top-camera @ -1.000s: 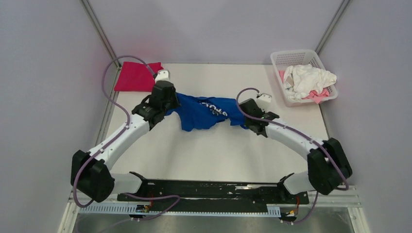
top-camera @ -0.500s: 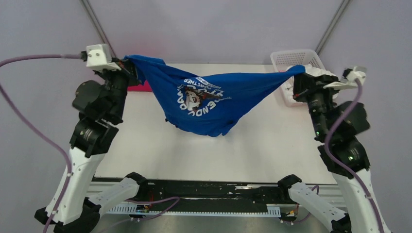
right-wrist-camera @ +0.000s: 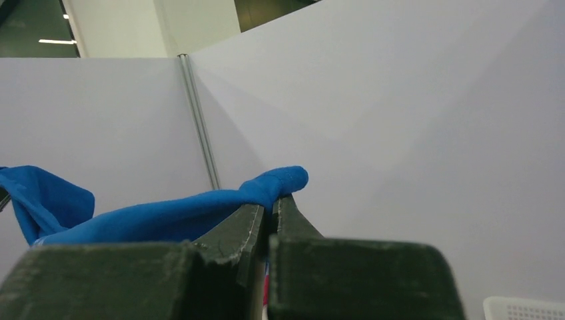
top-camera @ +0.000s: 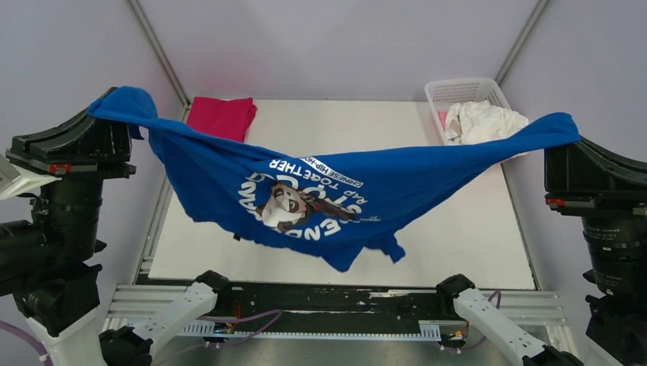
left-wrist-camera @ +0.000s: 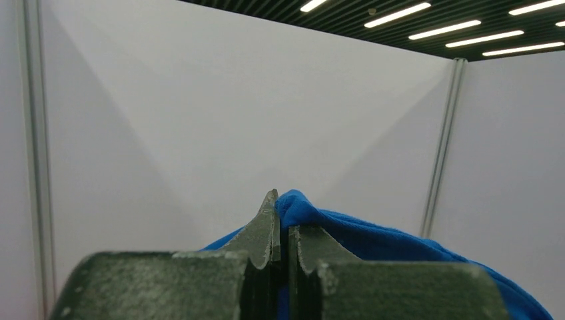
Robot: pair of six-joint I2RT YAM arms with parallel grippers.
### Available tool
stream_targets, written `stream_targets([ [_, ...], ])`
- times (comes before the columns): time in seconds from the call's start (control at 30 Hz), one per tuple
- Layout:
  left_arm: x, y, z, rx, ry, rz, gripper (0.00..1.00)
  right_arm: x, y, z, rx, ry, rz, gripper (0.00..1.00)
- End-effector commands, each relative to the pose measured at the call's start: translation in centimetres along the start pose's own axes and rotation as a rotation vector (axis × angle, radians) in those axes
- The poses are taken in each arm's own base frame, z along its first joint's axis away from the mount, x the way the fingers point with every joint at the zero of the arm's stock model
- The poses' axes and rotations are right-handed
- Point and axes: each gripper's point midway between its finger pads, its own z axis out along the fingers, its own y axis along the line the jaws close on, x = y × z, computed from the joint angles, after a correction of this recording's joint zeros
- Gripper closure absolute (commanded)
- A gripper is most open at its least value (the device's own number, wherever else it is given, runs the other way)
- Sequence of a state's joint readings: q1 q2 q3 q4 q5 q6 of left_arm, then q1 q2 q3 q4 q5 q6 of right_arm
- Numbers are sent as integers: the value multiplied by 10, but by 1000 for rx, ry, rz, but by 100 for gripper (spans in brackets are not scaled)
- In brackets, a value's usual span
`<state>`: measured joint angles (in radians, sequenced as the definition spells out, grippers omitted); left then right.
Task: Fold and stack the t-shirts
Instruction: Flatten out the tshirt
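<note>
The royal-blue soft cloth t-shirt [top-camera: 320, 191] hangs in the air above the pale worktop [top-camera: 458, 236], stretched between my two hands like a hammock. My left hand [left-wrist-camera: 280, 230] is clamped tight on one bunched end of it, the fingers pressed together with blue cloth poking out at the tips. My right hand [right-wrist-camera: 272, 210] is pinched on the other end in the same way. The middle sags low towards the near edge, creased, with loose cloth dangling at the bottom. Its front faces the overhead camera: a dark round chest graphic ringed by white lettering, upside down from there. Behind it, a plain magenta t-shirt [top-camera: 223, 117] lies folded flat at the far left corner of the worktop. A white latticed plastic basket [top-camera: 458, 85] at the far right holds a crumpled white t-shirt [top-camera: 484, 122].
</note>
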<state>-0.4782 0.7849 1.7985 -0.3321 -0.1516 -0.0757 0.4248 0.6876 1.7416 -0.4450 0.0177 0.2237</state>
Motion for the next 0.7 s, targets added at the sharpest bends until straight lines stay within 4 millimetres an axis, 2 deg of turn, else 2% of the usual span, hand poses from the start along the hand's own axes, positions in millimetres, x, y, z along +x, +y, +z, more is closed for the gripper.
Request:
stream_targets([
  [0.0, 38, -8, 17, 37, 98, 33, 99, 49, -27, 22, 105, 128, -38, 100],
  [0.03, 58, 0, 23, -8, 139, 42, 99, 60, -37, 25, 149, 147, -45, 100],
  [0.07, 67, 10, 28, -69, 147, 49, 97, 75, -48, 27, 198, 172, -54, 100],
  [0.1, 94, 16, 34, -104, 198, 63, 95, 90, -60, 29, 248, 201, -64, 100],
  [0.13, 105, 29, 38, -186, 207, 77, 93, 107, -72, 30, 300, 230, -74, 100],
  [0.17, 138, 37, 44, -229, 268, 100, 92, 130, -86, 31, 358, 272, -86, 100],
  [0.2, 151, 51, 46, -317, 278, 120, 91, 150, -102, 29, 428, 307, -101, 100],
  [0.23, 191, 59, 49, -362, 353, 151, 91, 174, -117, 24, 494, 348, -114, 100],
  [0.27, 208, 72, 48, -446, 378, 167, 92, 199, -133, 18, 566, 391, -127, 100],
  [0.3, 254, 78, 48, -482, 469, 203, 94, 224, -149, 9, 641, 434, -140, 100],
  [0.33, 284, 87, 41, -538, 523, 217, 95, 252, -165, -3, 718, 481, -153, 99],
  [0.37, 325, 93, 40, -570, 596, 229, 96, 281, -179, -16, 777, 537, -167, 99],
  [0.4, 354, 99, 33, -589, 653, 236, 96, 312, -192, -33, 827, 603, -172, 98],
  [0.43, 398, 109, 27, -620, 732, 234, 96, 343, -204, -49, 863, 673, -161, 97],
  [0.47, 424, 111, 22, -607, 786, 221, 90, 372, -215, -66, 896, 744, -139, 94],
  [0.5, 466, 123, 11, -641, 875, 220, 85, 398, -225, -83, 921, 818, -102, 91],
  [0.53, 485, 125, 8, -636, 920, 209, 62, 419, -234, -99, 949, 882, -68, 88],
  [0.57, 519, 133, -6, -657, 1013, 224, 45, 433, -245, -115, 991, 933, -46, 81],
  [0.6, 526, 134, -4, -662, 1029, 223, 14, 441, -252, -125, 1032, 957, -31, 63],
  [0.63, 547, 137, -17, -676, 1100, 237, 4, 444, -256, -130, 1064, 972, -33, 35],
  [0.67, 554, 136, -15, -676, 1118, 231, 2, 444, -259, -133, 1087, 978, -37, 19],
])
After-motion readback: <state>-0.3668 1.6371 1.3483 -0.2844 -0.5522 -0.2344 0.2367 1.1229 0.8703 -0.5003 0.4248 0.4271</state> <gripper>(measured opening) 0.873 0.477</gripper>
